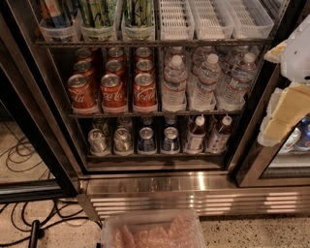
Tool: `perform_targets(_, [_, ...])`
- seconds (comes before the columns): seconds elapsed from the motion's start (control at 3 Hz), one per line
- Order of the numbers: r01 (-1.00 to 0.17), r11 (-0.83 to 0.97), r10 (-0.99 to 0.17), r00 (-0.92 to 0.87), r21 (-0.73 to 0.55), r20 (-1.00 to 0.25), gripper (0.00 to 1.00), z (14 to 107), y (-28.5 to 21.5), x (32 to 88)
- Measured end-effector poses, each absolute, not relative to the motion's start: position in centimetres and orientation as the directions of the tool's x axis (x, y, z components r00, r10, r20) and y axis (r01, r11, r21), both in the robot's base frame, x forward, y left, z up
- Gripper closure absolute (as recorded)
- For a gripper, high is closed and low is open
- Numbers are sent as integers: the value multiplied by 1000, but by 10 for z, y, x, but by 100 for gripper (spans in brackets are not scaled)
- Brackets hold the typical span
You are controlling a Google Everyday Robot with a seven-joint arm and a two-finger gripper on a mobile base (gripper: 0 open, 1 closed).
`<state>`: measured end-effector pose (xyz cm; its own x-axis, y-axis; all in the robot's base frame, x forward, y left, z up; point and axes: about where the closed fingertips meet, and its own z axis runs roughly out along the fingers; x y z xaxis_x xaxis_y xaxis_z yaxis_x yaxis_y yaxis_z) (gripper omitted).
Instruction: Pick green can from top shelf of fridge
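The fridge [43, 121] stands open in front of me, with a ribbed steel base. The top shelf [145, 43] is a dark wire rack that carries a row of clear and white slotted bins. Pale green and white patterned cans [99, 12] stand in the second and third bins from the left [138, 12], their tops cut off by the frame's upper edge. My gripper [286, 97], white with yellowish pads, hangs at the right edge beside the fridge frame. It is below and far right of the green cans and holds nothing that I can see.
Red Coca-Cola cans [114, 92] and water bottles [206, 82] fill the middle rack. Silver and blue cans [145, 140] and small bottles stand on the bottom rack. Empty slotted bins [213, 19] sit top right. A clear plastic tub [155, 232] and black cables [29, 218] lie on the floor.
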<state>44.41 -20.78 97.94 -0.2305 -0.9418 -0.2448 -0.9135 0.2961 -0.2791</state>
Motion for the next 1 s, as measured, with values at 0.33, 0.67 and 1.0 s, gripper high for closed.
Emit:
perform_targets(0.33, [-861,396,-886,-267,-319,-379,0,992,-189,453])
perform_targets(0.67, [-849,407,-852,-220,-337,-475,0,1009,-167,462])
perform_targets(1.0, [-849,408,-849,-217,-336,-482,0,1010,-165,462])
